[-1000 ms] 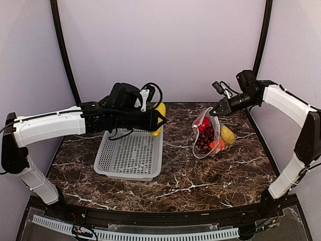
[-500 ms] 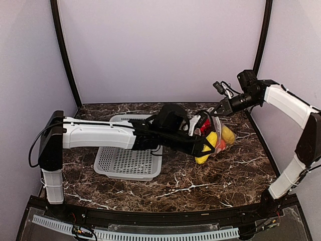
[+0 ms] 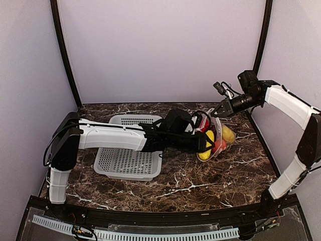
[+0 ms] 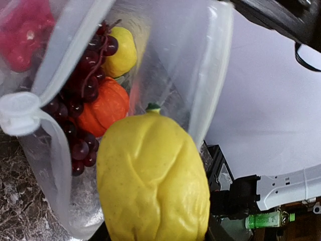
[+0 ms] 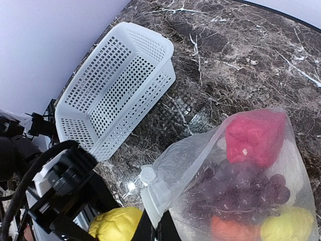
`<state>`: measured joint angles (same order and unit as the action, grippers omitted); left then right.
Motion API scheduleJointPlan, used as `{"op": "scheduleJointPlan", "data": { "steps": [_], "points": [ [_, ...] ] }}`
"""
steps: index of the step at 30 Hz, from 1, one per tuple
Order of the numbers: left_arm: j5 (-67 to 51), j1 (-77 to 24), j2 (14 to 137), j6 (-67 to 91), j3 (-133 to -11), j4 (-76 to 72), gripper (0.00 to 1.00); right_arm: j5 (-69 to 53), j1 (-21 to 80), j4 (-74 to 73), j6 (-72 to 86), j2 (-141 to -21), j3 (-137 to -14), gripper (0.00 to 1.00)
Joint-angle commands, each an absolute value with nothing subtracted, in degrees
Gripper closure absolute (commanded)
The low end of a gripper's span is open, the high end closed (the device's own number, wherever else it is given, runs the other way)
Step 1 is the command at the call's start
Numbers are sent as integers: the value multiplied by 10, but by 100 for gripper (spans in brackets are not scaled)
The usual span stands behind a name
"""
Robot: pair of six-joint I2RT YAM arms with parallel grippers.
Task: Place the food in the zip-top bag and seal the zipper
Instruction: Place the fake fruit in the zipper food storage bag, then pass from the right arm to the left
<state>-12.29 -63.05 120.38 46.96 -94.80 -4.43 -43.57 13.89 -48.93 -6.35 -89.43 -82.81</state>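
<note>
Clamping a lumpy yellow fruit point(image 4: 153, 181) in the left gripper point(image 3: 204, 144), jaws partway apart around its sides, and nosing it stem-first up to the mouth of the bag point(image 4: 170, 60). Not let go yet, and by the wrist view most of its bulk sits outside the opening. Over on the other side, pinching the bag's top rim in the right gripper point(image 3: 216, 111), closed tight on the plastic and holding that edge up so the mouth gapes toward the left arm. Already inside: dark grapes point(image 4: 83, 85), an orange pumpkin point(image 4: 106, 106), a small yellow piece point(image 4: 122, 49) and a red pepper point(image 5: 256, 135), heaped at the bag's low end on the marble table point(image 3: 225, 175). No seal on the zipper point(image 4: 65, 55): both strips splayed well apart. Further left, the perforated basket point(image 3: 128, 163); probably nothing more waiting there, though hard to swear to with the arm across its far rim. Left to do: dropping the yellow fruit in, drawing clear, then pressing the zipper shut end to end.
</note>
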Motion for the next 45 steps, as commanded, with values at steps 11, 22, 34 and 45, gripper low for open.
{"op": "scheduleJointPlan", "data": {
  "steps": [11, 22, 34, 45],
  "points": [
    [-40, -580, 1321, 624, -1051, -134, 64, -526, 152, -475, -53, -850, -816, 100],
    [-6, -584, 1279, 580, -1073, -57, 26, -525, 147, -480, -55, -856, -831, 100],
    [35, -612, 1135, 516, -988, 7, 23, -514, 131, -500, -73, -878, -863, 100],
    [-18, -616, 964, 220, -771, -13, 27, -514, 132, -624, -193, -879, -908, 100]
  ]
}}
